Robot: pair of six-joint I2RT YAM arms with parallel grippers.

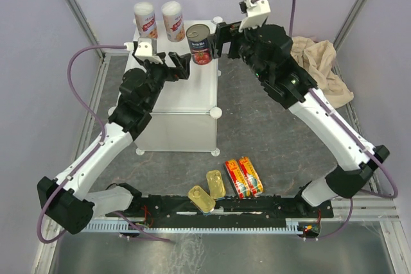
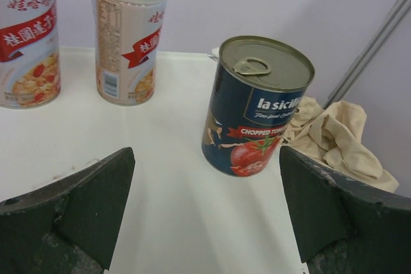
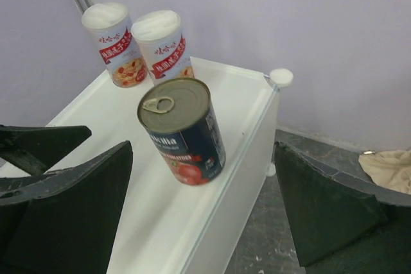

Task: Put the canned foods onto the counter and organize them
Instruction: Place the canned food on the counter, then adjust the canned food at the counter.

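The counter [image 1: 186, 97] is a white cube cabinet at mid-left. On its top stand two white-and-red cans [image 1: 146, 20] [image 1: 173, 21] at the back and a dark tomato can [image 1: 200, 44] near the right edge. My left gripper [image 1: 180, 67] hovers open over the top, just left of the dark can [image 2: 257, 104]. From the right, my right gripper [image 1: 221, 44] stands open beside that can [image 3: 184, 129], not touching it. Two gold flat tins [image 1: 201, 198] [image 1: 216, 184] and two red-yellow tins [image 1: 235, 179] [image 1: 250, 175] lie on the table near the arm bases.
A beige cloth [image 1: 321, 62] lies crumpled at the back right, behind the right arm. Round white knobs [image 1: 216, 113] mark the counter's corners. Metal frame posts [image 1: 74, 4] rise at the back corners. The dark table [image 1: 270, 133] runs right of the counter.
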